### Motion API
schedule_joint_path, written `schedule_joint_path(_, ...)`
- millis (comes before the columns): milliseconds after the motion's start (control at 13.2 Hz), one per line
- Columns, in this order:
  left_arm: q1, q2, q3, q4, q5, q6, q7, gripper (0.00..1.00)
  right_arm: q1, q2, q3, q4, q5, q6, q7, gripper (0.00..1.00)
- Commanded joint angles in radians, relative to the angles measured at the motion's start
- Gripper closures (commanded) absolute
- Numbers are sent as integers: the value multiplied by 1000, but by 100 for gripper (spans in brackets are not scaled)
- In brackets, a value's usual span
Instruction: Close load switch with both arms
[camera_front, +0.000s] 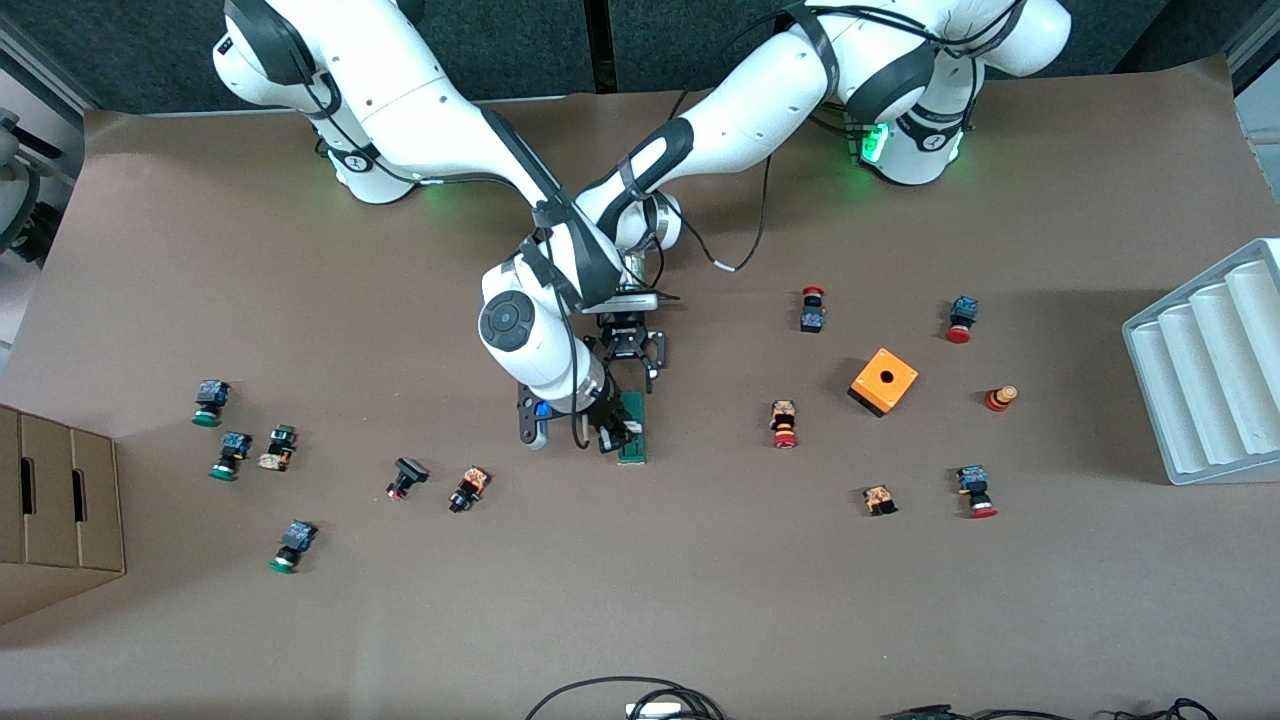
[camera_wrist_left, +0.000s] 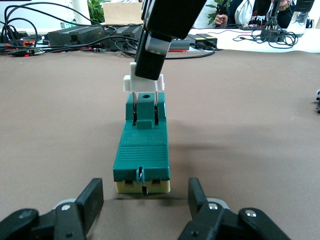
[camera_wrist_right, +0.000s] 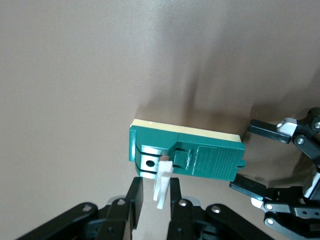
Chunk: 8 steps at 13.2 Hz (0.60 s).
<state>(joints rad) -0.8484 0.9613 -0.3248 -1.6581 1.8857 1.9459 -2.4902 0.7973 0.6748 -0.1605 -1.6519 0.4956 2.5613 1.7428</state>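
Load switch (camera_front: 632, 428) lever (camera_wrist_right: 162, 189) between part-open right gripper (camera_wrist_right: 154, 201) jaws; left gripper (camera_wrist_left: 145, 200) jaws wide beside it.

A brown table (camera_front: 640, 600) carries the dark-green load switch (camera_front: 632, 428) near its middle, with an orange cube box (camera_front: 884, 381) and red-capped push buttons (camera_front: 785, 423) toward the left arm's end. Green-capped push buttons (camera_front: 210, 402) and a few darker ones, whose cap colours I cannot tell, lie toward the right arm's end. A cardboard box (camera_front: 60, 510) sits at that end and a white ribbed tray (camera_front: 1215, 370) at the other.
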Motion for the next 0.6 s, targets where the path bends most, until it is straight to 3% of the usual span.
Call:
schedule_joint_path(0, -12, 4, 9, -17, 13, -1, -24, 23, -4, 25, -4, 40, 32, -7, -6, 74)
schedule_joint_path(226, -12, 4, 9, -14, 15, -1, -24, 23, -7, 41, -4, 60, 32, -7, -6, 79)
schedule_joint_path(528, -8, 5, 10, -11, 16, 1, -22, 23, -18, 54, -2, 73, 32, -9, -6, 78)
